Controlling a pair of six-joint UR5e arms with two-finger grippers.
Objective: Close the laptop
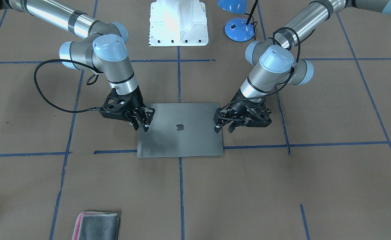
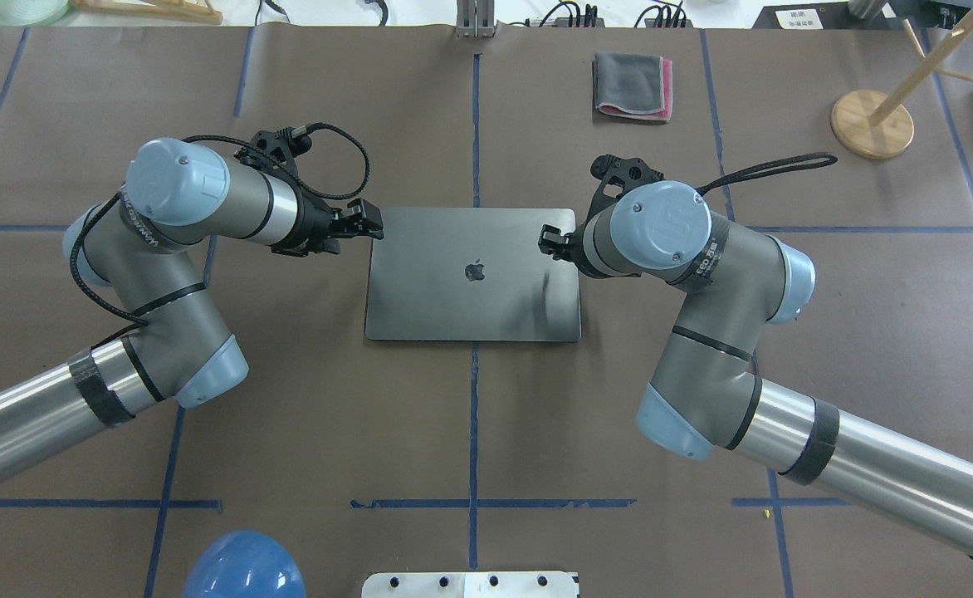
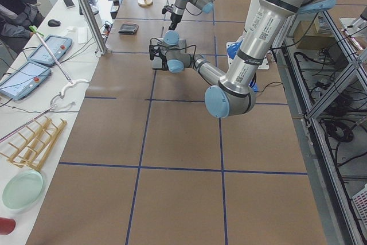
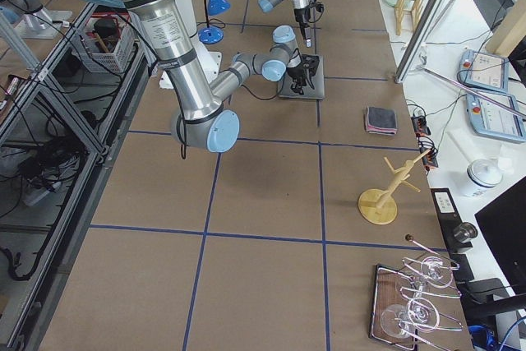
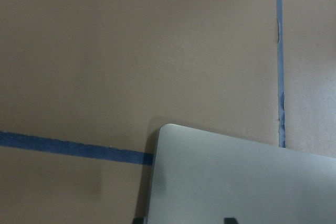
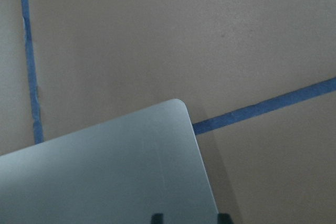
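Note:
The laptop (image 1: 182,140) lies shut and flat on the brown table, its grey lid up with the dark apple logo showing; it also shows in the overhead view (image 2: 470,307). My left gripper (image 2: 368,223) hangs over the lid's left edge, jaws apart, holding nothing. My right gripper (image 2: 546,241) hangs over the lid's right edge, jaws apart, holding nothing. In the front view the left gripper (image 1: 224,129) is on the right and the right gripper (image 1: 142,126) on the left. Each wrist view shows a lid corner (image 5: 236,177) (image 6: 115,166). I cannot tell whether the fingertips touch the lid.
A folded grey-and-pink cloth (image 2: 632,85) lies beyond the laptop. A wooden stand (image 2: 872,123) is at the far right. A blue lamp (image 1: 239,28) and the white robot base (image 1: 178,23) sit on the robot's side. Blue tape lines cross the table.

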